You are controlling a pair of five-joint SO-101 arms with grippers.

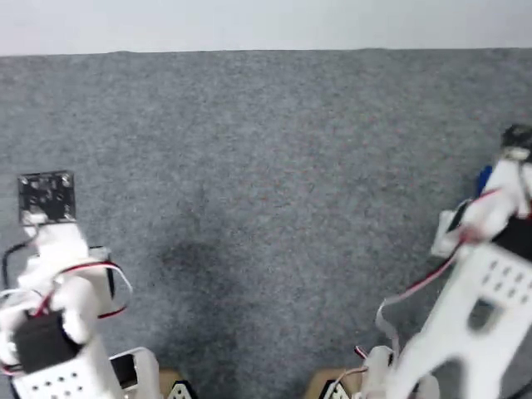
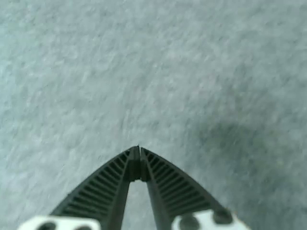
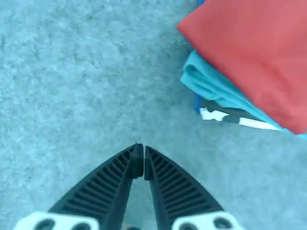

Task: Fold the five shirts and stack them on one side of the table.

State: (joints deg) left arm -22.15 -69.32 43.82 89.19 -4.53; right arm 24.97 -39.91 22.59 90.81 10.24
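- Left gripper hangs shut and empty over the bare table.
- Right gripper is closed too (holding nothing).
- Folded shirts, red on top, sit stacked at the table's right edge, as the task asks.

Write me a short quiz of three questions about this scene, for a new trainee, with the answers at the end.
1. True or false: the left gripper is shut and holds nothing.
2. Choose one: what colour is the top shirt lying near the right gripper? A. red B. green C. yellow
3. Fill in: the second shirt, directly under the top one, is ____ in colour.

Key: 1 true; 2 A; 3 teal.
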